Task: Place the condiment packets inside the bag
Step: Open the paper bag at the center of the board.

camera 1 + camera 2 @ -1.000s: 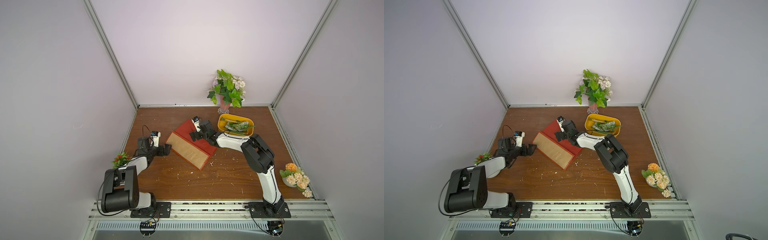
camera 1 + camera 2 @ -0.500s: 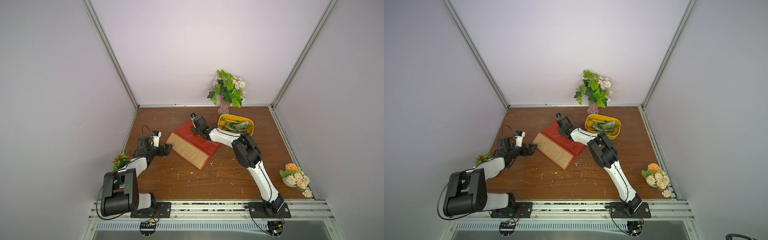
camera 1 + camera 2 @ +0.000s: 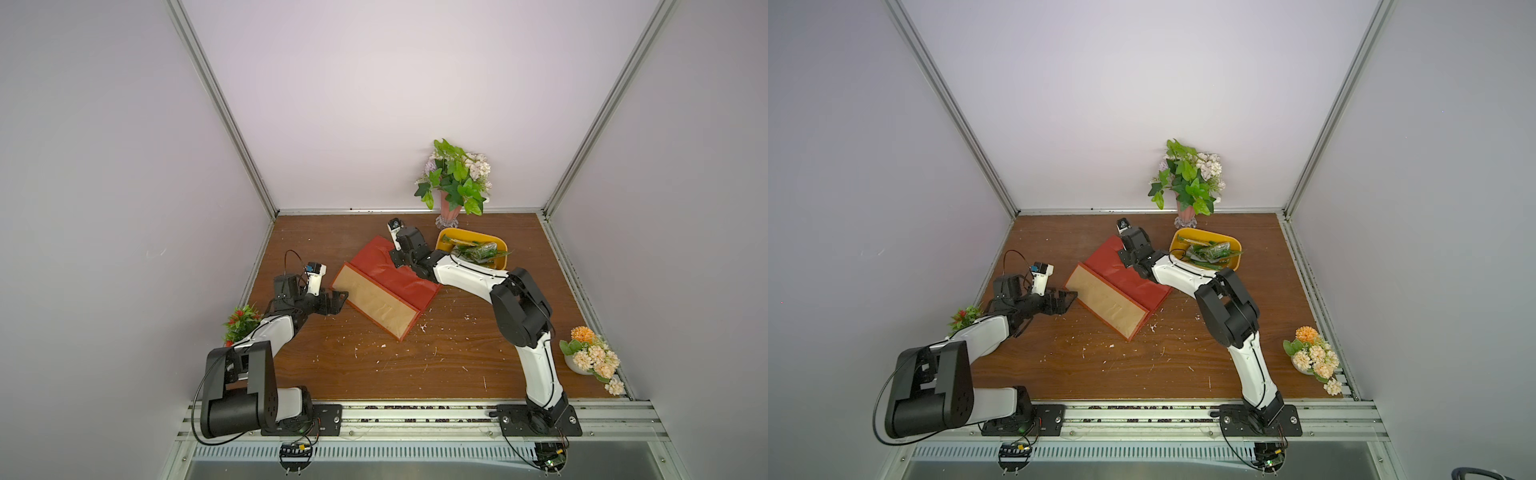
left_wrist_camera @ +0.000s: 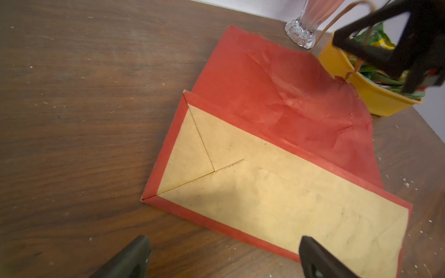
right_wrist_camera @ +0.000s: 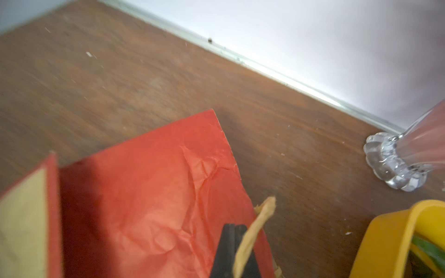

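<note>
The red bag (image 3: 390, 278) (image 3: 1121, 282) lies flat on the wooden table, with its brown folded bottom (image 4: 265, 192) turned toward my left arm. Green condiment packets (image 3: 473, 251) (image 3: 1208, 251) (image 5: 428, 248) sit in a yellow tub (image 3: 500, 262) (image 4: 349, 72) just beyond the bag's mouth. My right gripper (image 3: 397, 254) (image 5: 232, 227) is shut at the bag's mouth edge, over the red paper (image 5: 144, 192). A beige twine handle (image 5: 255, 226) crosses its fingers; whether paper or twine is pinched does not show. My left gripper (image 3: 341, 300) (image 4: 224, 240) is open and empty at the bag's bottom end.
A glass vase of green leaves and pale flowers (image 3: 453, 183) (image 5: 395, 166) stands at the back wall beside the tub. A small red-flowered plant (image 3: 241, 322) is at the left edge and an orange flower pot (image 3: 590, 357) at the right. White crumbs dot the table.
My right gripper has gone from open to shut and has swung toward the far end of the bag's mouth edge. The left arm and the bag have stayed put.
</note>
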